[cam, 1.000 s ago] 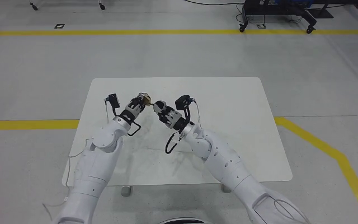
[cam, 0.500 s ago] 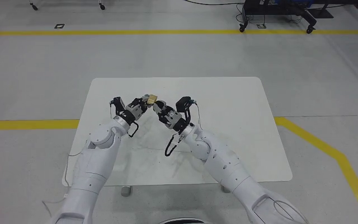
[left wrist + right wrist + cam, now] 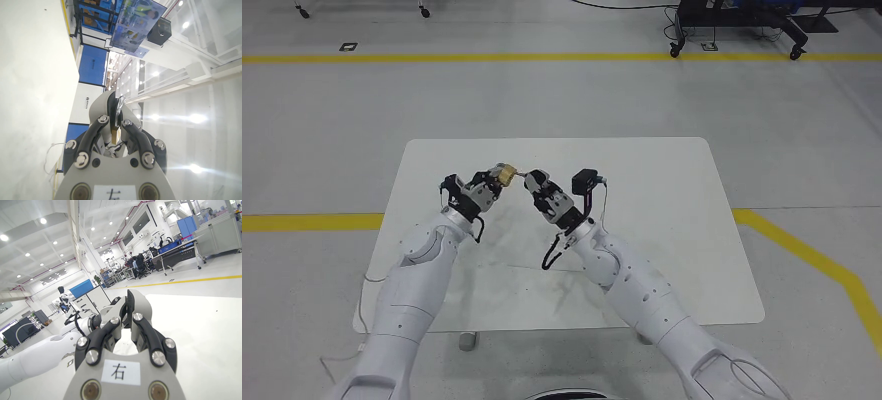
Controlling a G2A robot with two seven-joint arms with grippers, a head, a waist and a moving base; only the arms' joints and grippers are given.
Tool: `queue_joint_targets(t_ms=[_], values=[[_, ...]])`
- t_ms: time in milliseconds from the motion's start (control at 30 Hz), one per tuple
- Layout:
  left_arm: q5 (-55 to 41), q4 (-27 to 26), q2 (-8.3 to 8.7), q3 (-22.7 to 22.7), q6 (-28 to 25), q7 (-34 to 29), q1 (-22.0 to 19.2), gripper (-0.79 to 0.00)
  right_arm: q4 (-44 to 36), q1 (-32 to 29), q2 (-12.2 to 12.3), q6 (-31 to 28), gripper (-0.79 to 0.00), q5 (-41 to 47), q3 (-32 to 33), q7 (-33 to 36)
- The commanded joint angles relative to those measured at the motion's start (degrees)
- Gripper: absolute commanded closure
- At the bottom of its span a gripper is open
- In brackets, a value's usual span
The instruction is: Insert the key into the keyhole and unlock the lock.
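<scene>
White rounded table (image 3: 662, 220), grey floor around it, a yellow floor stripe (image 3: 802, 250) running past on the right. Both arms meet over the far half of the table, left of centre. Left gripper (image 3: 490, 184) is clamped on a small brass padlock (image 3: 504, 174). In the left wrist view the brass body sits low between the two fingers and the silver shackle (image 3: 120, 106) runs up between the pads to the tips. The lock juts out past the fingertips toward the right. Right gripper (image 3: 534, 181) faces it from the right, just beside the lock, tips aimed at it. Its fingers (image 3: 140, 308) are pressed together in the right wrist view. A thin metal key (image 3: 520, 177) appears to be pinched there, a faint sliver bridging the small gap to the lock in the top view. Too small to tell whether its tip touches or has entered the keyhole. The left arm (image 3: 37, 351) lies to the left of the right gripper in the right wrist view.
</scene>
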Motion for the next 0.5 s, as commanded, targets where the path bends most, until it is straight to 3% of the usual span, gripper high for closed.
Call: queue_joint_targets(t_ms=[0, 467], values=[[-1.94, 0.27, -0.30, 0.22, -1.35, 0.16, -0.30, 0.000, -0.05, -0.04, -0.14, 0.17, 0.000, 0.52, -0.07, -0.43], [-2.86, -1.11, -2.23, 3.19, -18.61, 3.35, -0.39, 0.000, 0.03, -1.65, -0.87, 0.49, 0.000, -8.64, -1.53, -18.06]])
